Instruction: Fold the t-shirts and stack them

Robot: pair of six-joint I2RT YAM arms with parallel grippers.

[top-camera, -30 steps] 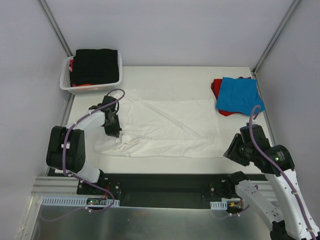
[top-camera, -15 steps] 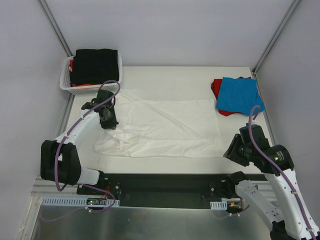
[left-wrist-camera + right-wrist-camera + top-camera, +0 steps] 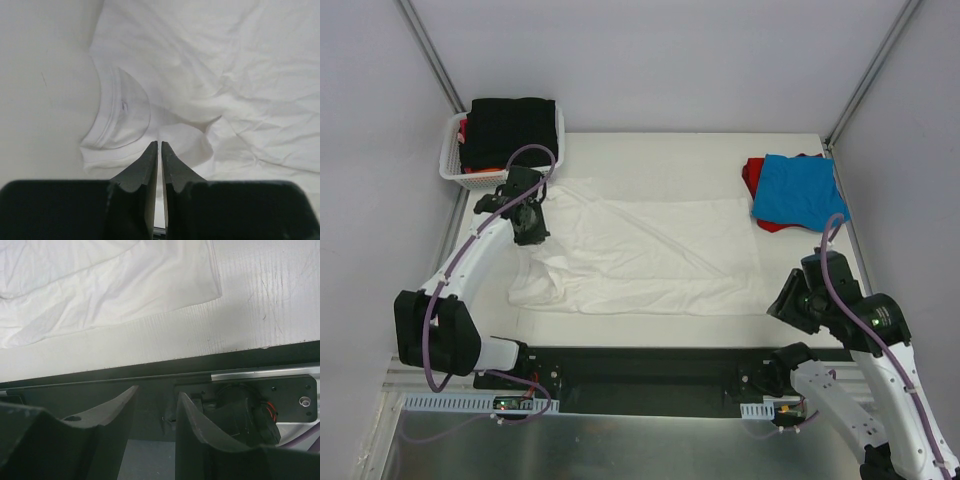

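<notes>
A large white t-shirt (image 3: 650, 255) lies spread and wrinkled across the middle of the table, its collar (image 3: 120, 114) toward the left. My left gripper (image 3: 533, 236) hovers over the shirt's far-left part, near the collar. In the left wrist view the left gripper (image 3: 159, 144) is shut to a thin slit with no cloth in it. A folded blue t-shirt (image 3: 800, 190) rests on a red one (image 3: 752, 175) at the far right. My right gripper (image 3: 783, 306) (image 3: 157, 392) hangs open and empty over the table's near edge, right of the white shirt's corner (image 3: 212, 287).
A white lattice basket (image 3: 455, 170) stands at the far-left corner with folded black t-shirts (image 3: 510, 130) piled in it and a bit of red showing at its side. The black base rail (image 3: 650, 365) runs along the near edge.
My left gripper has risen off the shirt's near-left edge and moved toward the far left, near the basket. The cloth there has settled slightly. The right arm has stayed still.
</notes>
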